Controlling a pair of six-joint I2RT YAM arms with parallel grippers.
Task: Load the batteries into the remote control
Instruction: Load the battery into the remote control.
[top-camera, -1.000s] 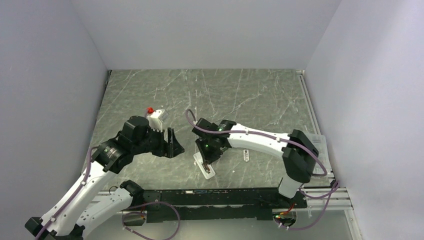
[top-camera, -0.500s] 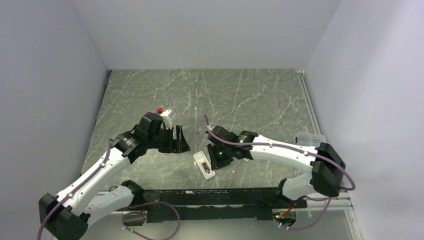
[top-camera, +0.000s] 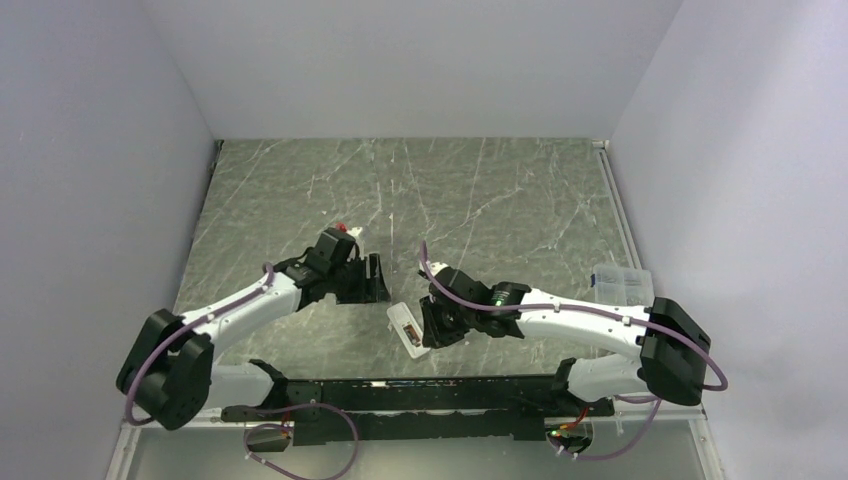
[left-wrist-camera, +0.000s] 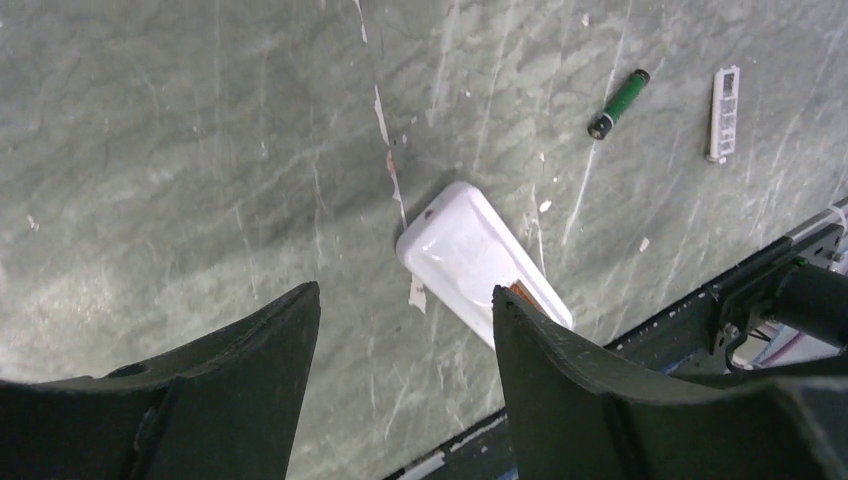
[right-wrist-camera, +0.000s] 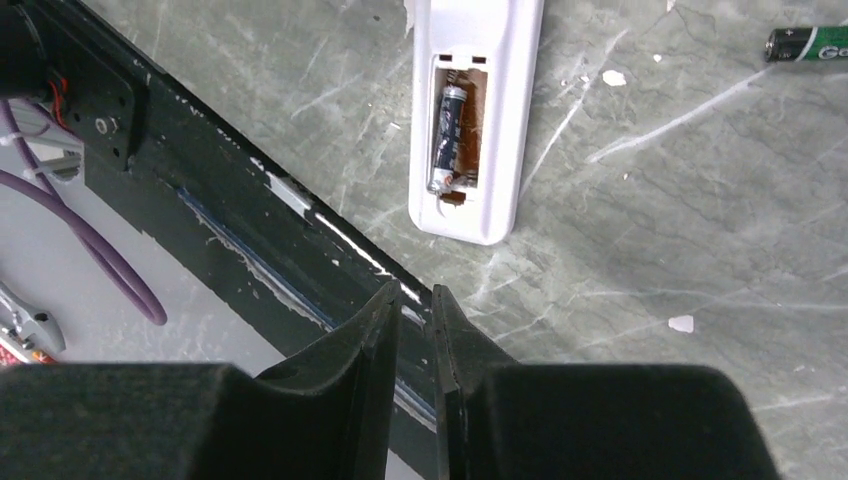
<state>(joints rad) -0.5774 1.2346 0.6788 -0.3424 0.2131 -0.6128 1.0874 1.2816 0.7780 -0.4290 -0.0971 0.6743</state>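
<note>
at the near edge of the table (top-camera: 480, 190) the remote (right-wrist-camera: 500, 150) holds one battery (right-wrist-camera: 447, 135), my left gripper (left-wrist-camera: 403, 300) wide near it, my right gripper (right-wrist-camera: 415, 292) nearly closed and empty, so next i should steady the remote with my left gripper and press its battery in with my right.

The whole table (top-camera: 480, 190) is seen from high up behind the arm bases (top-camera: 420, 395), fairly far off. Each wrist view is pointed down close at that table past its own fingers (left-wrist-camera: 250, 380), and the remote control (left-wrist-camera: 470, 255) is caught in all three: just beyond the left claw (left-wrist-camera: 405, 300), just ahead of the right claw (right-wrist-camera: 415, 300).
</note>
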